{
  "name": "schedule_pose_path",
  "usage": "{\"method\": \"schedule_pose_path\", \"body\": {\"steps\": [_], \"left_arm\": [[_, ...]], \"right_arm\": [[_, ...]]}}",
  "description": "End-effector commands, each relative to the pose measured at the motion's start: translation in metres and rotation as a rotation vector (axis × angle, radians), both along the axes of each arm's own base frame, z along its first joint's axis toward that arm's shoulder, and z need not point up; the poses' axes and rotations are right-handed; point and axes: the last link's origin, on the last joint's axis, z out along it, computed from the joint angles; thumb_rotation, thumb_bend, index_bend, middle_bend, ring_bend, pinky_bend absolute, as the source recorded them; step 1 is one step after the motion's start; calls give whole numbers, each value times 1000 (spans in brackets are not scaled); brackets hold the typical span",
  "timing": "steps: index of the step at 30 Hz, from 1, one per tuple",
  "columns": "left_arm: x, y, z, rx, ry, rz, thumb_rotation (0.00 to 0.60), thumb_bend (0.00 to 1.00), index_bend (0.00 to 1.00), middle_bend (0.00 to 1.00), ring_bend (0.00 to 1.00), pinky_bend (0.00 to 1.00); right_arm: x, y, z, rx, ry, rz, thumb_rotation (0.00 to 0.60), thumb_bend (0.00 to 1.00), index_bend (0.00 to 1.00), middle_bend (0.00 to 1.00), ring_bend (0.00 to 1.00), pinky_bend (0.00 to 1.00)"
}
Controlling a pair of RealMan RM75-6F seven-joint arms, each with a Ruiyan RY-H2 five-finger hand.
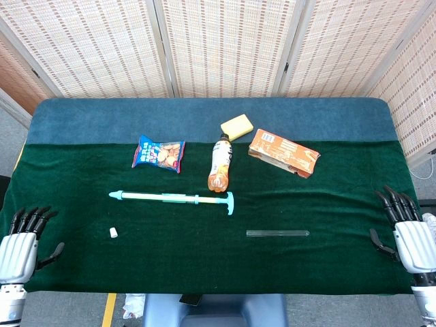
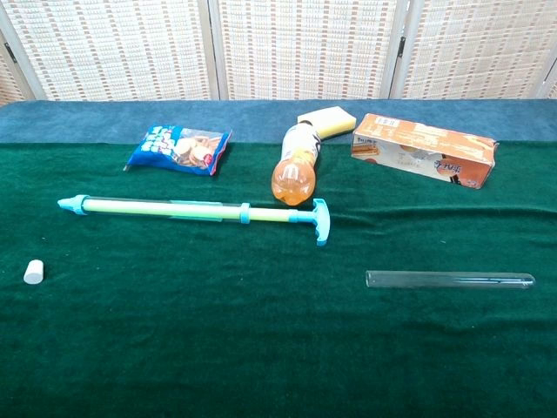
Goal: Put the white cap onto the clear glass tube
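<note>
The left hand [image 1: 17, 246] is held above the near left corner of the counter [image 1: 204, 269], back side up, with its fingers [image 1: 30, 218] spread apart and holding nothing. The right hand [image 1: 409, 235] is held above the near right corner in the same pose, fingers [image 1: 395, 201] apart and empty. Only the head view shows the hands.

The white cap [image 1: 114, 232] [image 2: 33, 272] lies on the green cloth near the left hand, not touching it. The glass tube [image 1: 277, 234] [image 2: 449, 280] lies flat on the right half, well apart from the cap. Behind them lies a long pump [image 1: 174, 198] [image 2: 196, 212].
</note>
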Motion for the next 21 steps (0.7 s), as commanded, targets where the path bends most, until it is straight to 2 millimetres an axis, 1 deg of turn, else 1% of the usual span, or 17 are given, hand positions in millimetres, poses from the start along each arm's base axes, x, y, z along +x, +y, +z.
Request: {"method": "schedule_pose_path", "body": {"steps": [1, 9, 13, 17, 21], "left_arm": [[0, 0, 0, 4, -1, -1, 600, 333, 237, 183, 146, 0], [-3, -1, -1, 1, 14, 10, 600, 334, 254, 183, 157, 0], [-2, 3, -1, -5, 22, -8, 600, 335, 253, 183, 158, 0], [0, 13, -6, -38, 37, -41, 600, 336, 249, 183, 158, 0], [3, 28, -14, -87, 50, -80, 600, 337, 239, 183, 158, 0]], "right_arm": [[0, 0, 0, -2, 1, 0, 600, 492, 27, 29, 21, 0], [2, 0, -1, 8, 1, 3, 600, 493, 27, 30, 24, 0], [3, -1, -2, 12, 3, 7, 600, 493, 27, 30, 24, 0], [3, -2, -1, 12, 3, 10, 600, 493, 27, 30, 23, 0], [2, -2, -2, 17, 3, 11, 600, 493, 27, 30, 23, 0]]}}
